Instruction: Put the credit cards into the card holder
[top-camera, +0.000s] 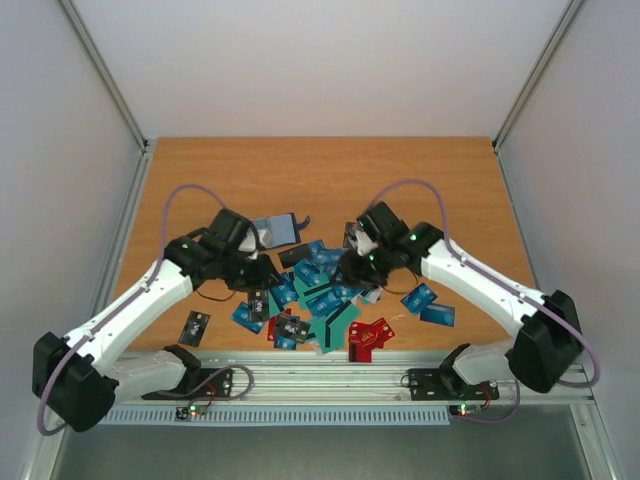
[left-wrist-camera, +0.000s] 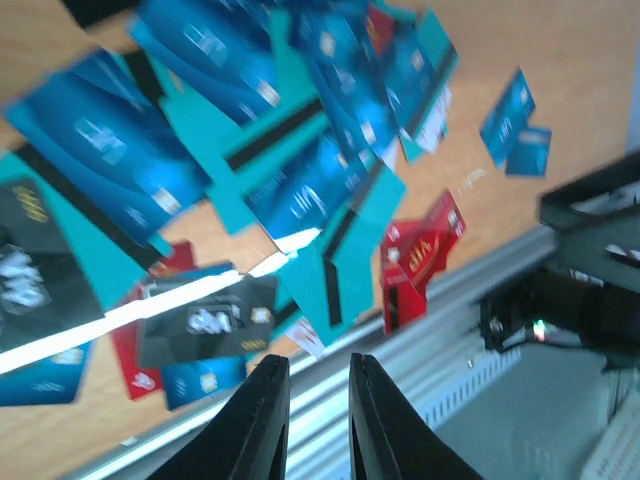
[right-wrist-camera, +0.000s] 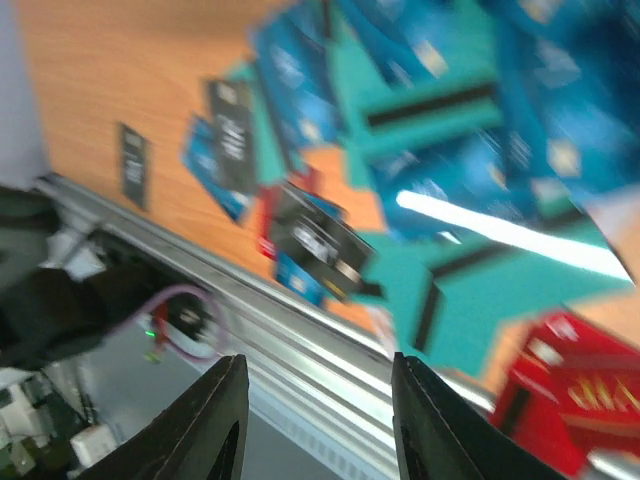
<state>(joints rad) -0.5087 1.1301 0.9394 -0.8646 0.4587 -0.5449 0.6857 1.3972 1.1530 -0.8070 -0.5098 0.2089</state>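
Observation:
The credit cards lie in an overlapping heap of blue, teal, black and red at the table's front middle. The card holder lies open behind the heap's left side, its grey-blue inside up. My left gripper hovers between the holder and the heap; in the left wrist view this gripper has a narrow bare gap between its fingers, above a black card and a teal card. My right gripper hangs over the heap's right part; it is part open and holds nothing.
A lone black card lies at the front left. Two blue cards lie apart on the right, and red cards sit by the front edge. The metal rail runs along the near edge between the arm bases.

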